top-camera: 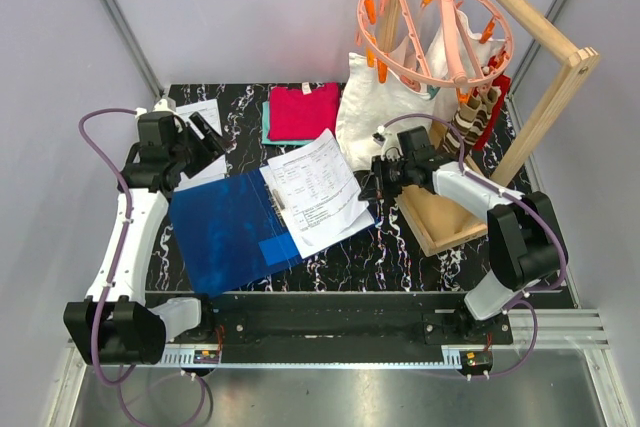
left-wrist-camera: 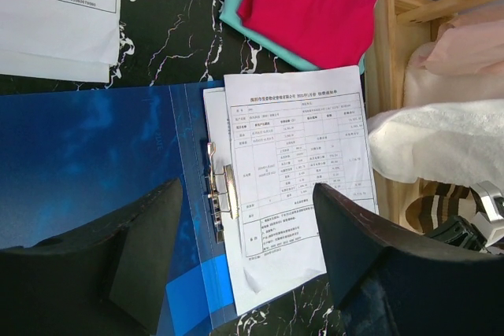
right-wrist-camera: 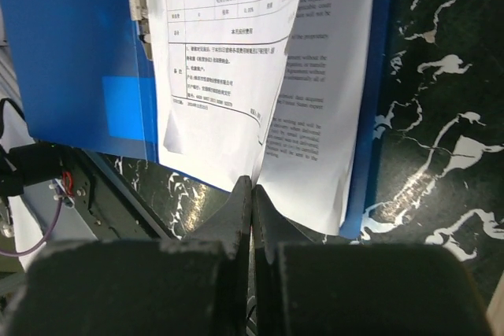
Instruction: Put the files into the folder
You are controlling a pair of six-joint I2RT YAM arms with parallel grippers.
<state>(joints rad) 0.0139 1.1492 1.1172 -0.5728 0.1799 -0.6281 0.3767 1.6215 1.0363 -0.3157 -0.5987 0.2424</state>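
The blue folder (top-camera: pixel 225 232) lies open on the black marble table, its metal clip (top-camera: pixel 276 202) at the spine. Printed files (top-camera: pixel 318 187) rest on its right half, a table sheet (right-wrist-camera: pixel 236 53) on top of a text sheet (right-wrist-camera: pixel 331 76). Another printed sheet (top-camera: pixel 203 112) lies at the back left, beyond the folder. My left gripper (top-camera: pixel 210 132) hovers open over the folder's back edge; in its wrist view the clip (left-wrist-camera: pixel 224 190) shows between its fingers (left-wrist-camera: pixel 150 249). My right gripper (right-wrist-camera: pixel 252 186) is shut, its tips at the files' right edge; whether a sheet is pinched does not show.
Folded red and teal clothes (top-camera: pixel 300 112) lie at the back centre. A white cloth bag (top-camera: pixel 375 112) hangs from an orange clip hanger (top-camera: pixel 435 27) on a wooden rack (top-camera: pixel 545 97), whose base tray (top-camera: pixel 440 222) sits just right of the folder.
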